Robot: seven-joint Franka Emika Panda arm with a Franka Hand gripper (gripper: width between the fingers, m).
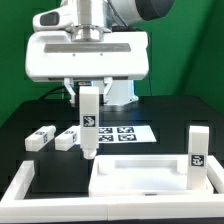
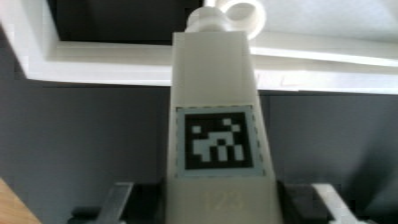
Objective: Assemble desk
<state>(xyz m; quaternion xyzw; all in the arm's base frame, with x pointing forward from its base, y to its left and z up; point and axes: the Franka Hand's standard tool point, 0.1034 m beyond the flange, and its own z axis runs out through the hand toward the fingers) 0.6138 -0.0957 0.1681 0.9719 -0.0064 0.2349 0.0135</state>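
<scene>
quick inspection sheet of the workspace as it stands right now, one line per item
surface: black table, flat
job's things: tabletop panel lies flat at the front; upright leg stands at its corner on the exterior view's right; loose leg and second loose leg lie on the table; held leg hangs vertical
clutter: nothing seen
grippers: gripper shut on the held leg
cables: dark cable visible behind the robot
surroundings: green backdrop; marker board flat on the table
</scene>
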